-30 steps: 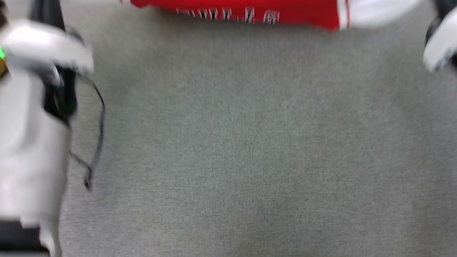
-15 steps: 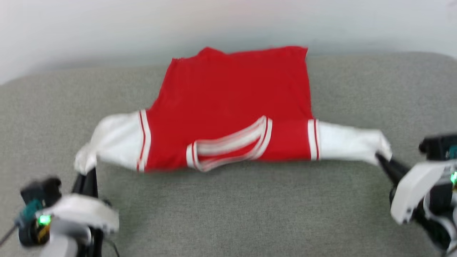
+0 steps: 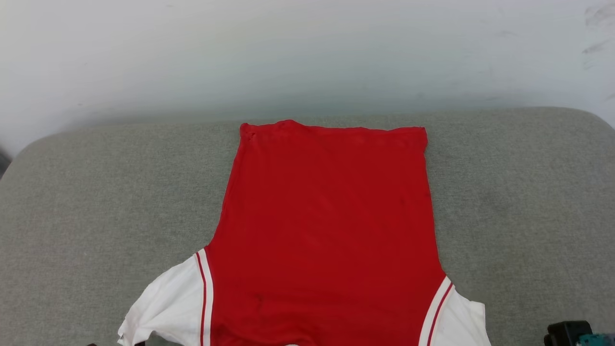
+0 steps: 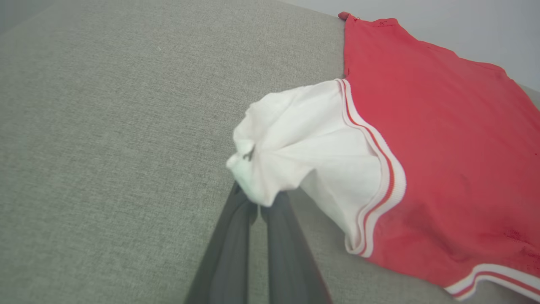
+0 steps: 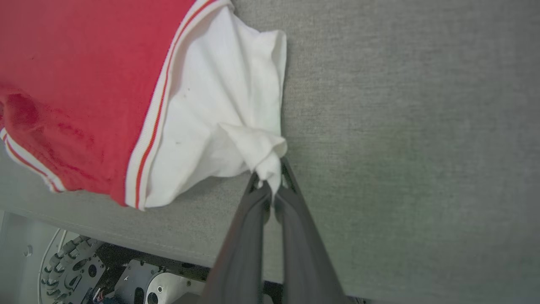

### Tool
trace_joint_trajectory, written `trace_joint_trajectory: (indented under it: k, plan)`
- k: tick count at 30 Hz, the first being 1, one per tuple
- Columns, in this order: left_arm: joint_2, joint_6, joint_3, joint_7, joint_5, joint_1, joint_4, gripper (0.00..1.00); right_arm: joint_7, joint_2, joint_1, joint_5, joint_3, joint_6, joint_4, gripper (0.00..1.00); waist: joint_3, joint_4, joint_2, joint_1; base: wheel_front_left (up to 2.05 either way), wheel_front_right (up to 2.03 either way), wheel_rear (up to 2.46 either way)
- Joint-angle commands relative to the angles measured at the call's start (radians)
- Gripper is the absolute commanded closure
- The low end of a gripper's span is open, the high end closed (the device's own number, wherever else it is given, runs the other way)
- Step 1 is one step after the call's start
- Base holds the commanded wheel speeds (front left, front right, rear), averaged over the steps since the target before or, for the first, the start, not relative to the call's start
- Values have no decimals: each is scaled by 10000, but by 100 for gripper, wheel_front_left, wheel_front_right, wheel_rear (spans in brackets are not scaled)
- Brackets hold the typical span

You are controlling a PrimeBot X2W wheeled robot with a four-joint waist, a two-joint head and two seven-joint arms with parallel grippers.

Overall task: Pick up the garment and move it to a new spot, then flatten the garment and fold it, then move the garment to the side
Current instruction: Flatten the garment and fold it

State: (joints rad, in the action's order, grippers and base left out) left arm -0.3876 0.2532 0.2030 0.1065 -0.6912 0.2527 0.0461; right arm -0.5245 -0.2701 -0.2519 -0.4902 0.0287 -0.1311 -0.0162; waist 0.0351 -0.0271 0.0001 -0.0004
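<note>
now the left gripper (image 4: 258, 202) clenches one white sleeve of the garment (image 3: 326, 230), the right gripper (image 5: 270, 190) the other, on grey cushion (image 3: 96, 202).

Bare test room — grey fabric-covered table (image 3: 96, 192), plain pale wall (image 3: 307, 48)

- garment (image 3: 326, 216): plain bright red body with a slight sheen
- sleeves (image 4: 303, 143): white, each meeting the red at a white band with one thin red stripe
- edging (image 4: 489, 276): white with a red line along it
- padded surface (image 3: 96, 216): grey-beige, fine woven fleck
- wall (image 3: 288, 57): pale off-white
- left gripper (image 4: 259, 204) and right gripper (image 5: 272, 188): dark grey, unpatterned
</note>
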Motion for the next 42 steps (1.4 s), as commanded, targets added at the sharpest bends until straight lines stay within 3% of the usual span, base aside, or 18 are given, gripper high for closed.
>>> trace_joint_trajectory:
  k: [1, 2, 3, 4, 12, 17, 21, 25, 32, 38, 42]
  plan:
    - [13, 64, 23, 9, 40, 92, -110, 100, -65, 38, -188, 117, -97, 7, 16, 89, 27, 37, -1, 4, 0, 0, 0]
    - [35, 104, 51, 42, 90, 102, -214, 100, -118, 124, -237, 114, -141, 7, 70, 62, 67, 62, -1, 4, 0, 0, 0]
    - [78, 124, 96, 60, 114, 91, -314, 100, -199, 199, -274, 64, -139, 7, 117, 3, 128, 85, -1, 4, 0, 0, 0]
    - [120, 122, 133, 120, 134, 47, -389, 100, -220, 227, -279, 78, -172, 7, 177, 0, 161, 105, -1, 4, 0, 0, 0]
    - [264, 186, 343, 320, 435, -624, -1033, 100, 657, 488, 1194, 181, -1293, 7, 670, 0, 845, 420, -1, 4, 0, 0, 0]
    - [304, 111, 527, 470, 718, -1273, -1527, 100, 1288, 512, 3295, 396, -2317, 7, 42, 0, 1743, 854, -1, 4, 0, 0, 0]
    - [479, -22, 738, 684, 924, -1977, -1778, 100, 1043, 90, 5369, 577, -2553, 5, -950, 0, 2615, 1291, -1, 4, 0, 0, 0]
    - [921, -234, 1017, 1001, 989, -2536, -1838, 100, 277, -239, 7272, 484, -2644, 5, -2101, 0, 3307, 1810, -1, 4, 0, 0, 0]
    - [1310, -522, 1438, 1269, 1265, -3194, -2013, 100, -2334, -678, 10131, 953, -2658, 5, -3797, 0, 4300, 2513, -1, 4, 0, 0, 0]
    - [1400, -725, 1407, 1407, 1355, -3659, -2000, 100, -4350, -657, 11734, 1781, -2841, 5, -4524, 0, 4886, 2981, -1, 4, 0, 0, 0]
    - [1468, -853, 1419, 1446, 1382, -3838, -1921, 100, -4877, -584, 12174, 2205, -2971, 5, -4727, 0, 5107, 3153, -1, 4, 0, 0, 0]
